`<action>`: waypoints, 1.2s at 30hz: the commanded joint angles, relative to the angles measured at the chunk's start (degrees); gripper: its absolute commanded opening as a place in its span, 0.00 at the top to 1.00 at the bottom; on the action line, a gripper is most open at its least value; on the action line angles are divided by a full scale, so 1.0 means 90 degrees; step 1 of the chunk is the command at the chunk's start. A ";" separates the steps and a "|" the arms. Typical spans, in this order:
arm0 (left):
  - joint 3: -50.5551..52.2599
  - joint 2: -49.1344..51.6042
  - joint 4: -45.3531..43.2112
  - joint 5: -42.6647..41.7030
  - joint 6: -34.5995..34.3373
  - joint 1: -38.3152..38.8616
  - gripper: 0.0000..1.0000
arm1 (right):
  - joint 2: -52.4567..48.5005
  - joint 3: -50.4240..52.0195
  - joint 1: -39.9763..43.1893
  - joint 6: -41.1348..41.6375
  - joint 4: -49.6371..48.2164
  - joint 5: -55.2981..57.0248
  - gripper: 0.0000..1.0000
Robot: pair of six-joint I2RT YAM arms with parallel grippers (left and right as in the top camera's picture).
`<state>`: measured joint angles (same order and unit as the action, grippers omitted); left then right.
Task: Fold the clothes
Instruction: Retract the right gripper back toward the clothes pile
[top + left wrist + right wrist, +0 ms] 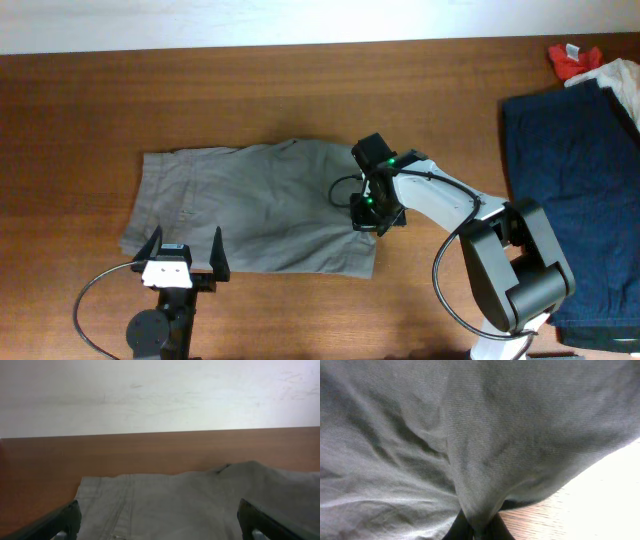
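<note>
The grey shorts (250, 205) lie spread on the wooden table, wrinkled. My right gripper (368, 212) is shut on a fold of the shorts at their right edge; in the right wrist view the grey cloth (485, 460) bunches between the black fingers (476, 532). My left gripper (186, 250) is open and empty at the shorts' near left edge; its fingers frame the cloth (165, 505) in the left wrist view. The dark navy garment (570, 190) lies at the far right.
A red and white cloth (590, 62) sits at the back right corner by the navy garment. Bare wooden table (200, 100) lies behind the shorts, with a white wall (160, 395) beyond it.
</note>
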<state>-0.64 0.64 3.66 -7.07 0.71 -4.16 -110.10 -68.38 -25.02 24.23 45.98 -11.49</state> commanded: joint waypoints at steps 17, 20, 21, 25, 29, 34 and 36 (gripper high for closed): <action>0.0017 -0.0022 0.0029 -0.0068 0.0121 -0.0027 0.01 | 0.0012 -0.1916 0.2047 -0.0673 0.1671 0.2067 0.61; 0.0017 -0.0022 0.0029 -0.0068 0.0121 -0.0027 0.01 | 0.0012 -0.1940 0.2118 -0.0816 0.1923 0.2072 0.02; 0.0017 -0.0022 0.0029 -0.0068 0.0121 -0.0027 0.01 | 0.0012 -0.1940 0.2115 -0.0811 0.1977 0.2072 0.02; 0.0017 -0.0022 0.0029 -0.0068 0.0121 -0.0027 0.01 | 0.0027 -0.1943 0.2115 -0.0809 0.2132 0.2074 0.02; 0.0017 -0.0022 0.0029 -0.0068 0.0121 -0.0027 0.01 | 0.0131 -0.2130 0.2115 -0.0624 0.2395 0.2067 0.02; 0.0017 -0.0022 0.0029 -0.0068 0.0121 -0.0027 0.01 | 0.0629 -0.2499 0.2229 -0.0425 0.2705 0.2123 0.02; 0.0017 -0.0022 0.0029 -0.0068 0.0121 -0.0027 0.01 | 0.0882 -0.2727 0.2555 -0.0301 0.2749 0.2127 0.02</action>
<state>-0.64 0.64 3.66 -7.07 0.71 -4.16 -107.92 -88.95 -5.43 19.07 70.37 6.22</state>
